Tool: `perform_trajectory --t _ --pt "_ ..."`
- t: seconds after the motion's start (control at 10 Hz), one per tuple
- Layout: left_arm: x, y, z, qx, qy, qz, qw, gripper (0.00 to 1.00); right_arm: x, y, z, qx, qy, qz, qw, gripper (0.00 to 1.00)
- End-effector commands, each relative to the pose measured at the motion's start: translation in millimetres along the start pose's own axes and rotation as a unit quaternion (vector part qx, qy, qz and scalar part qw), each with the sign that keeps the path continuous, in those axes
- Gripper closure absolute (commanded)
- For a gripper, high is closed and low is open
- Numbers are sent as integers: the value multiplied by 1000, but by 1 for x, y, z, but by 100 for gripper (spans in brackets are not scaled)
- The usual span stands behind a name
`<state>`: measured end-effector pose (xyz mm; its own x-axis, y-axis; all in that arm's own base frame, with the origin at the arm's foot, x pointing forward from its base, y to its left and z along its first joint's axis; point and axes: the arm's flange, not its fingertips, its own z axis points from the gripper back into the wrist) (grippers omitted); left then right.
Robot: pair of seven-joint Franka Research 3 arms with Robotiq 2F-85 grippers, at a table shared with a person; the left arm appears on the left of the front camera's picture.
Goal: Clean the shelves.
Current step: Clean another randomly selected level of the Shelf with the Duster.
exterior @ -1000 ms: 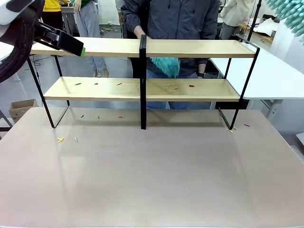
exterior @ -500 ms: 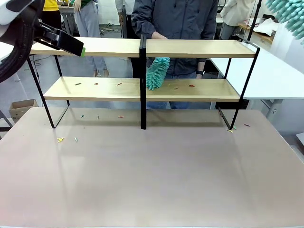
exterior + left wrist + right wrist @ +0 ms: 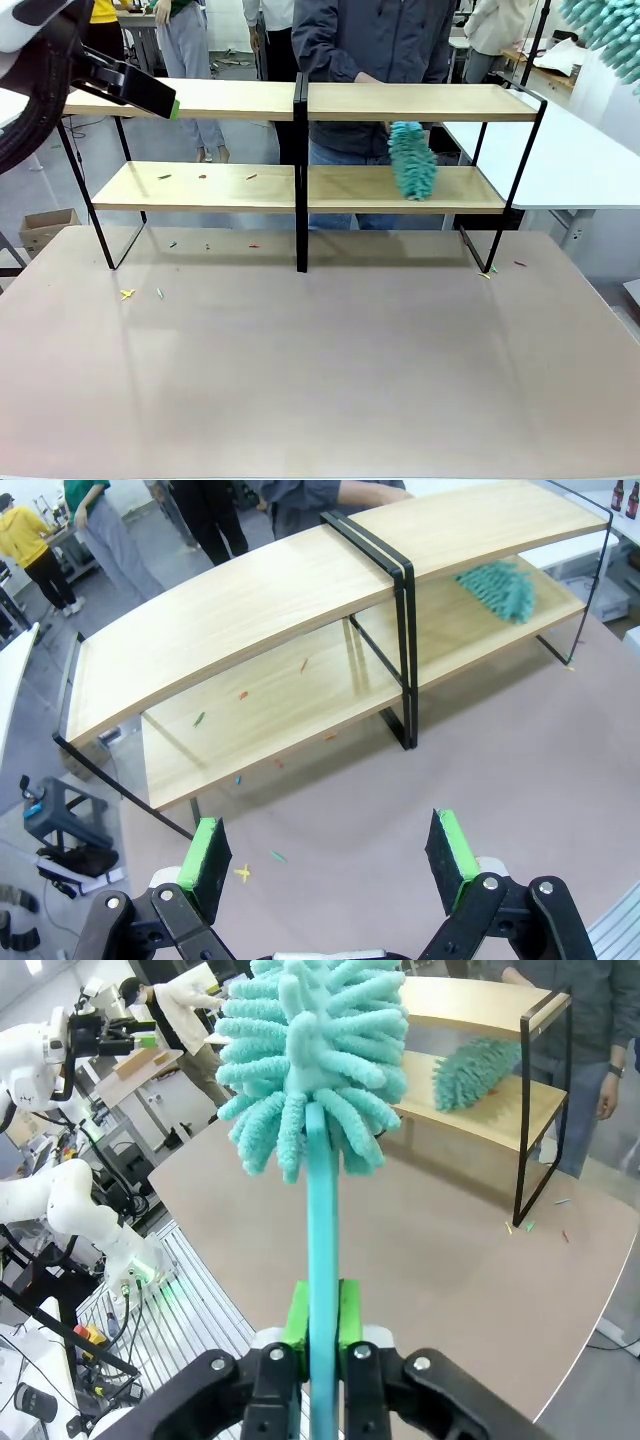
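The shelves (image 3: 400,101) stand at the far side of the table, two long wooden boards on a black frame. Behind them a person holds a teal duster (image 3: 411,160) on the right half of the lower board. Small coloured scraps (image 3: 202,176) lie on that board's left half. My left gripper (image 3: 328,850) hangs open and empty above the table, near the top board's left end (image 3: 160,98). My right gripper (image 3: 322,1325) is shut on the handle of a second teal duster (image 3: 310,1050), held high off the table's right side (image 3: 600,22).
More scraps (image 3: 127,293) lie on the brown table in front of the rack, and a few (image 3: 486,274) by its right foot. A white table (image 3: 560,150) adjoins at the right. A cardboard box (image 3: 45,228) sits on the floor at left. Other people stand behind.
The person's duster has swept along the lower board from near the centre post to the right, and the scraps on that half are gone. Both arms have stayed still.
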<state>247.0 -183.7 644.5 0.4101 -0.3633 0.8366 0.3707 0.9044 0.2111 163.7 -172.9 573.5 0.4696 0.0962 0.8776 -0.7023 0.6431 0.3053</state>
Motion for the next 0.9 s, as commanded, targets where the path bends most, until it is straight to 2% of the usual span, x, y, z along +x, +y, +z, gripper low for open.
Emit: perform_trajectory --t 0.0,0.2,0.3,0.4,0.5,0.6,0.7,0.8 --pt "0 1 1 2 -1 1 1000 0 -3 31 -4 18 79 69 994 88" --pt "0 1 1 2 -1 1 1000 0 -3 68 -73 111 216 170 955 88" --pt "0 1 1 2 -1 1 1000 0 -5 74 -108 98 274 190 938 88" --pt "0 1 1 2 -1 1 1000 0 -10 84 -145 121 308 194 924 88" --pt "0 1 1 2 -1 1 1000 0 -24 103 -186 91 368 207 902 88" --pt "0 1 1 2 -1 1 1000 0 -37 119 -203 81 413 247 873 88" --pt "0 1 1 2 -1 1 1000 0 13 100 -135 118 334 170 919 88" --pt "0 1 1 2 -1 1 1000 0 15 115 -166 112 386 200 894 88"
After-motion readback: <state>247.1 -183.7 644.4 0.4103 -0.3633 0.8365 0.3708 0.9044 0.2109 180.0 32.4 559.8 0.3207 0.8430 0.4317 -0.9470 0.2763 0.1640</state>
